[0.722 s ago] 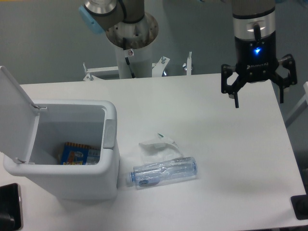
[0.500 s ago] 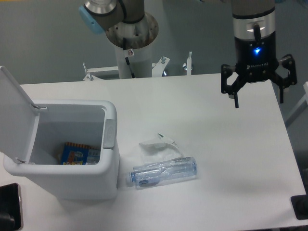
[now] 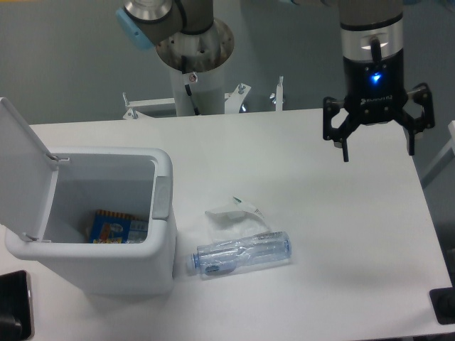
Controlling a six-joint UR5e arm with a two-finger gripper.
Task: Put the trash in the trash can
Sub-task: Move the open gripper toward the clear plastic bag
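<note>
Trash still lies mid-worktop: bottle (image 3: 243,255) and wrapper (image 3: 234,211), beside the open-lidded trash can (image 3: 162,213) at the left edge. My gripper (image 3: 377,145) hovers empty, fingers apart, near the far right corner; I must descend to grasp.

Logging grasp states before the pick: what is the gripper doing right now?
Gripper: open, holding nothing, up above the table's far right side.
</note>
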